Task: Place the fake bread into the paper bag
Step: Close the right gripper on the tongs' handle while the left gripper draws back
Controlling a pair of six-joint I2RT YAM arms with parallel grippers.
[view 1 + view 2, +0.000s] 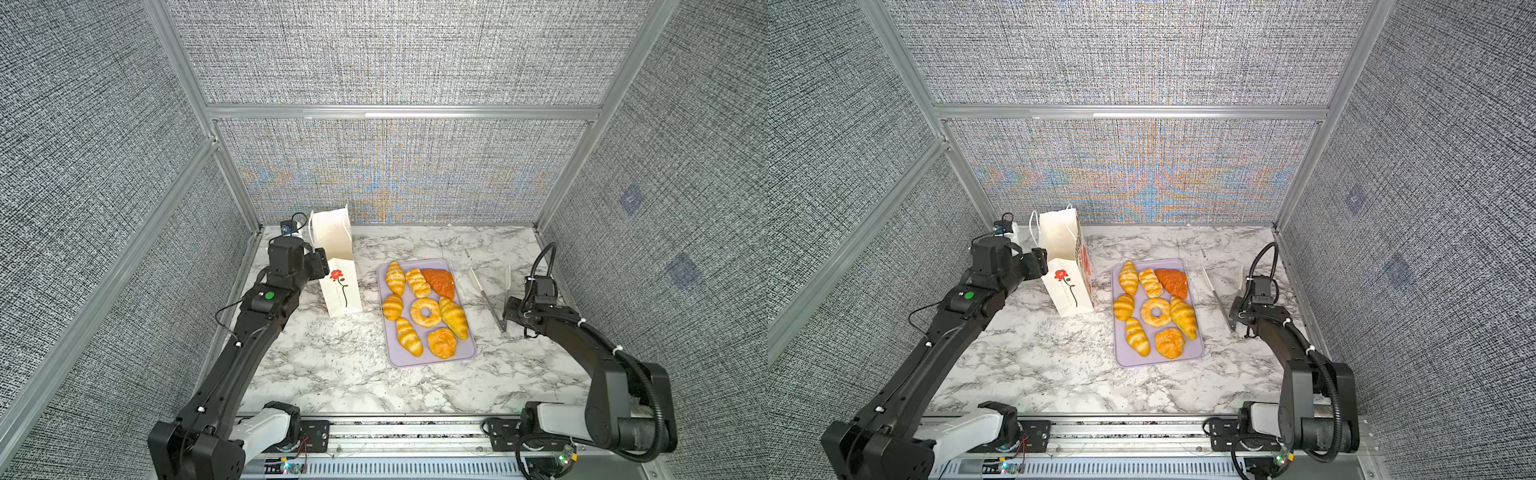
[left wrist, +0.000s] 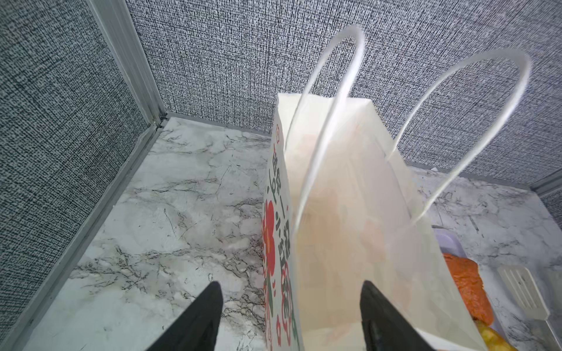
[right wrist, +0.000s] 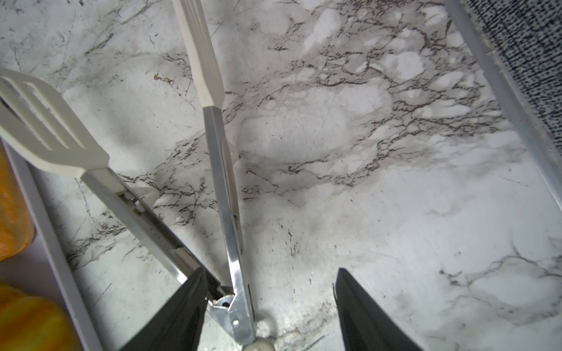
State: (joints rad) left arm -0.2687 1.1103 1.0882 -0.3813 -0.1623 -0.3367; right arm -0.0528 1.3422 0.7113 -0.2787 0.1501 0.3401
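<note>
The left arm (image 1: 249,345) and right arm (image 1: 557,328) were matte black and boxy, each with a white housing (image 1: 266,424) at its base. A round green dot (image 1: 269,295) marked the left arm. White cable ties (image 1: 238,344) pinned thin black wires, and a ribbed black hose (image 1: 638,372) followed the right arm. The left hand (image 2: 290,284) and right hand (image 3: 270,269) had black, tapered, wedge-shaped fingers (image 2: 200,319).

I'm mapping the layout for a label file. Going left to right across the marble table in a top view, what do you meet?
paper bag → lavender tray holding the fake bread → tongs
</note>
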